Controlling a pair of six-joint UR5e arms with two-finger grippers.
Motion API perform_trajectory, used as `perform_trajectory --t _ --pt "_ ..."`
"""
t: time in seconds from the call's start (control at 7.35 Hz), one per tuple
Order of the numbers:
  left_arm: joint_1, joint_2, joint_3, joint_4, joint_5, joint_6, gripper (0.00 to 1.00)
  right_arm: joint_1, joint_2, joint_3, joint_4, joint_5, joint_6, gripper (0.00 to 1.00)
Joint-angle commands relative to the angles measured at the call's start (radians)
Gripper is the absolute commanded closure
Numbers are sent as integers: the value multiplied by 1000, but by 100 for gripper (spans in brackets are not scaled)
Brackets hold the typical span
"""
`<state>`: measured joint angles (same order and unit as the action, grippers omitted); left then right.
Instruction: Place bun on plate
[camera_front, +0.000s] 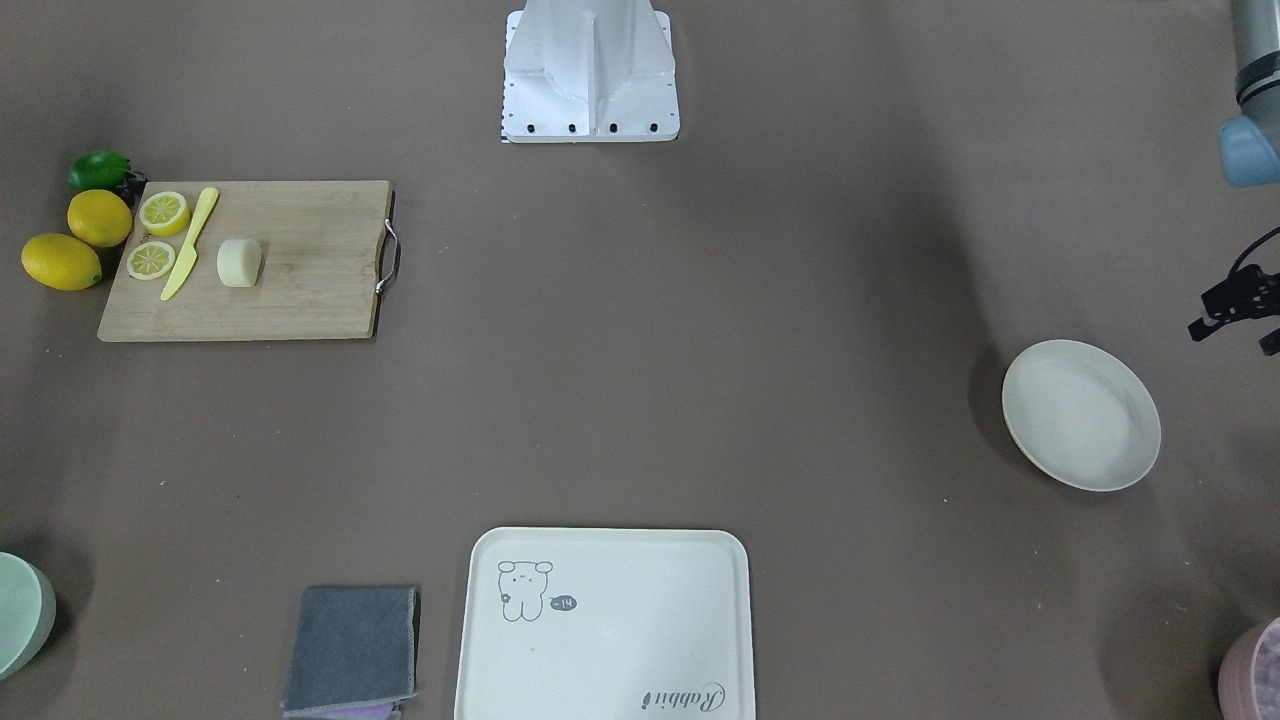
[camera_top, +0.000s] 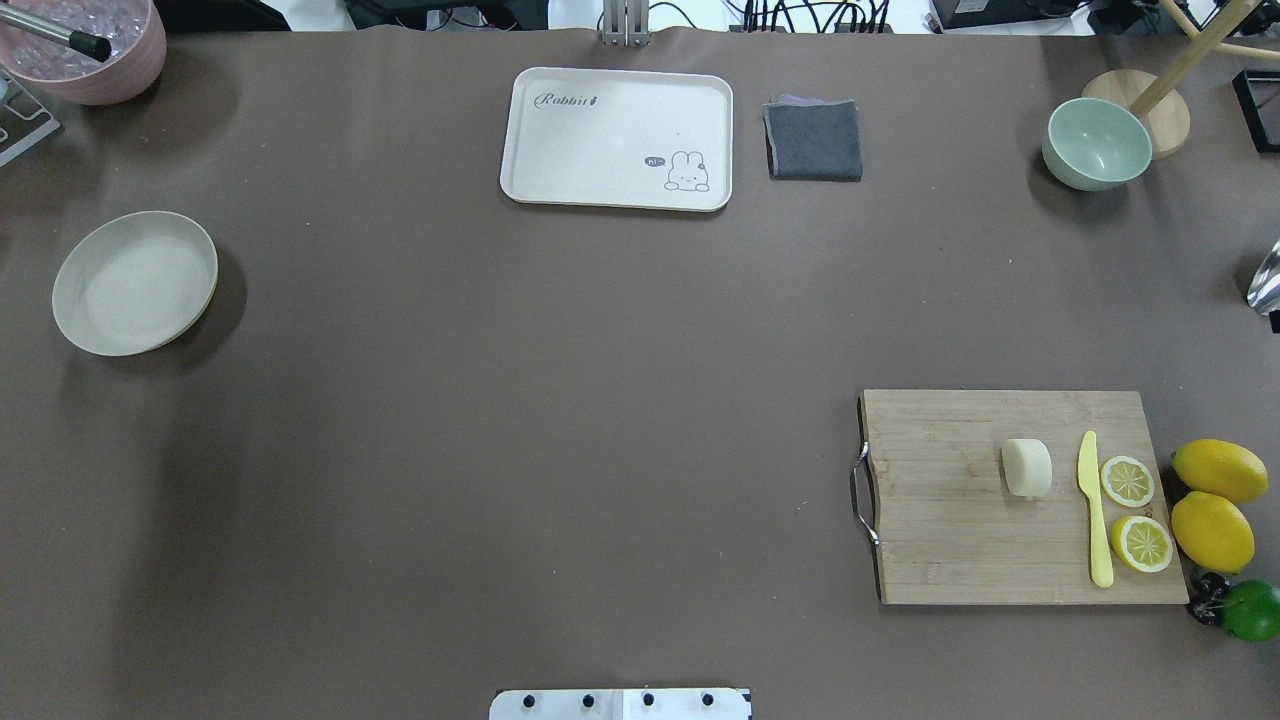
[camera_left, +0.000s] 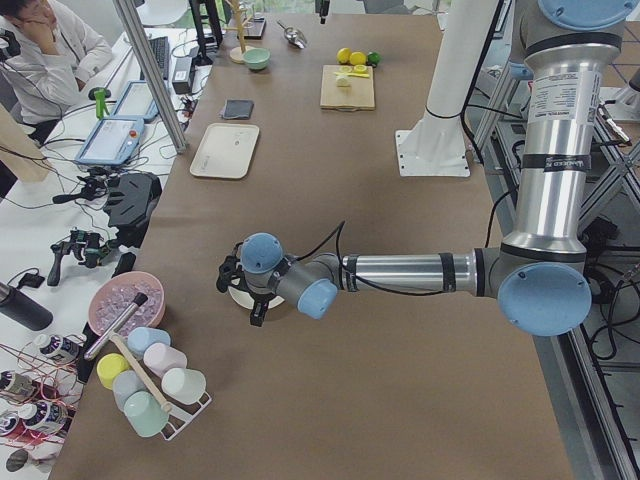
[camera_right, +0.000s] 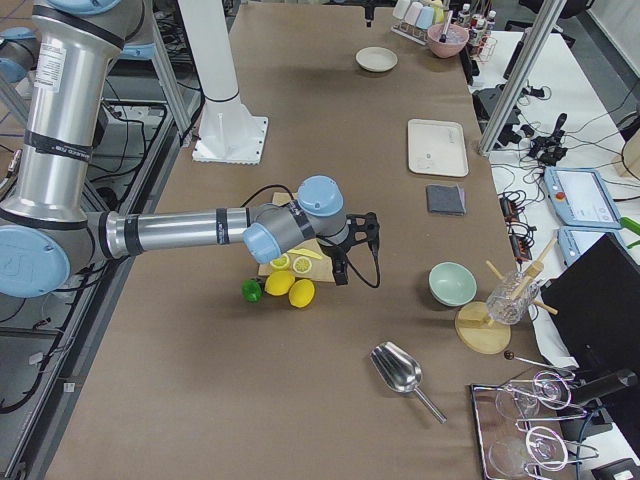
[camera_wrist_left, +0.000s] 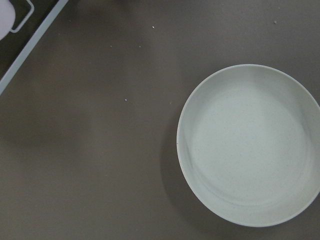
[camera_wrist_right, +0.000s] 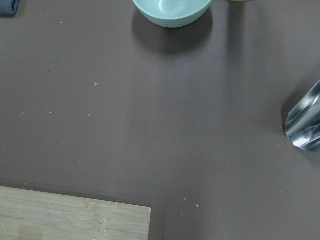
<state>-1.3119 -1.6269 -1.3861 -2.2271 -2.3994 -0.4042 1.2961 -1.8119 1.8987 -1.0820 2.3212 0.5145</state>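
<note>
I see the bun (camera_top: 1027, 467) lying on the board (camera_top: 950, 545) on my right side, just beside the yellow knife (camera_top: 1095, 510) but not touching it. Two lemon slices (camera_top: 1127, 481) lie past the blade, and whole lemons (camera_top: 1219, 470) sit off the board's edge. The plate (camera_top: 135, 283) is well apart from the bun, over on the far left of the table. In the left side view the left gripper (camera_left: 242, 292) hangs above the plate, and its wrist camera looks straight down on it. Its jaws stand wide open. The right gripper (camera_right: 357, 255) hovers near the board and lemons in the right side view. It too is parted. Neither one visibly carries anything.
</note>
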Motion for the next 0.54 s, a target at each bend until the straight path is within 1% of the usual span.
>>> perform_trajectory --t 0.0,0.41 --pt "63 -60 116 -103 5 -108 4 -55 19 0 28 -22 71 0" --pt "77 -105 203 -117 8 -134 6 -55 20 0 28 -22 76 0"
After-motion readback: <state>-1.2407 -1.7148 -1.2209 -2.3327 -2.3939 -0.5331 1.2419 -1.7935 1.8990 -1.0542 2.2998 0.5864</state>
